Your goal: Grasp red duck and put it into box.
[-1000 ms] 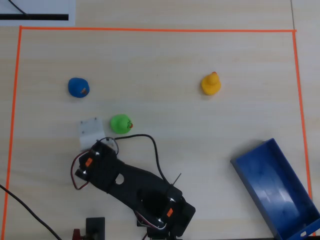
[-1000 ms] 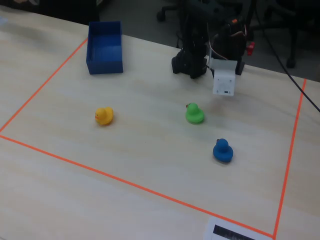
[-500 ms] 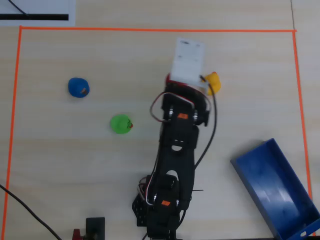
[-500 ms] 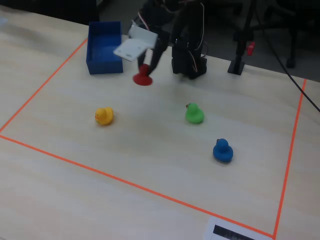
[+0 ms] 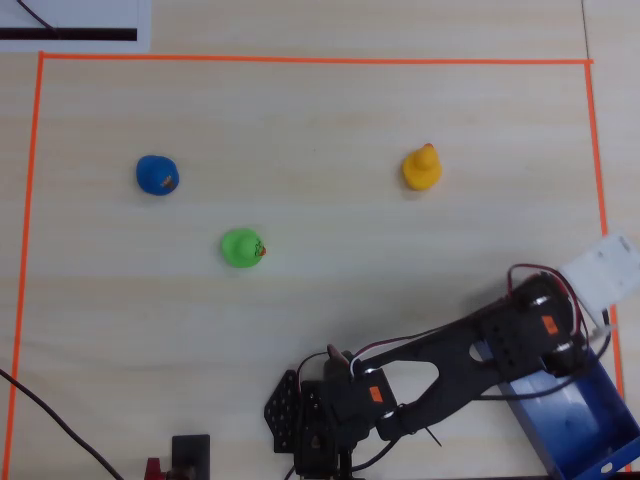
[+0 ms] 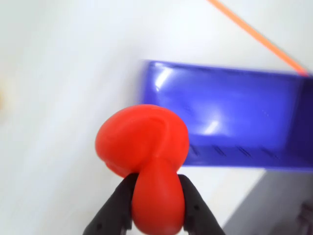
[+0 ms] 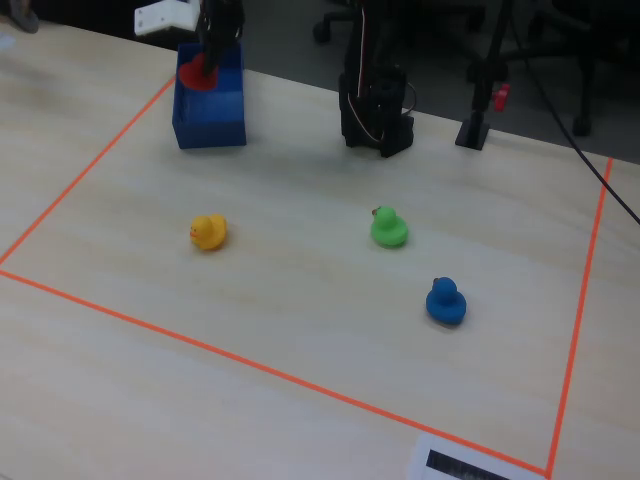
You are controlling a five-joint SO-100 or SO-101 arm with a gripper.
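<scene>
In the wrist view the red duck (image 6: 144,139) is squeezed between the two black fingers (image 6: 119,208) of my gripper (image 6: 156,180), which is shut on it. The dark blue box (image 6: 234,112) lies just beyond the duck. In the fixed view the red duck (image 7: 200,76) hangs in the gripper (image 7: 206,68) over the far end of the box (image 7: 210,130). From overhead the arm's wrist (image 5: 545,325) covers the upper end of the box (image 5: 590,430), and the duck is hidden under it.
Three other ducks stand on the table: yellow (image 5: 421,168), green (image 5: 241,248) and blue (image 5: 157,175). Orange tape (image 5: 300,59) frames the work area. The arm's base (image 5: 310,430) sits at the bottom edge of the overhead view.
The arm has swung across the table, from near the green duck, past the yellow duck, to above the box. The red duck stayed in the shut gripper.
</scene>
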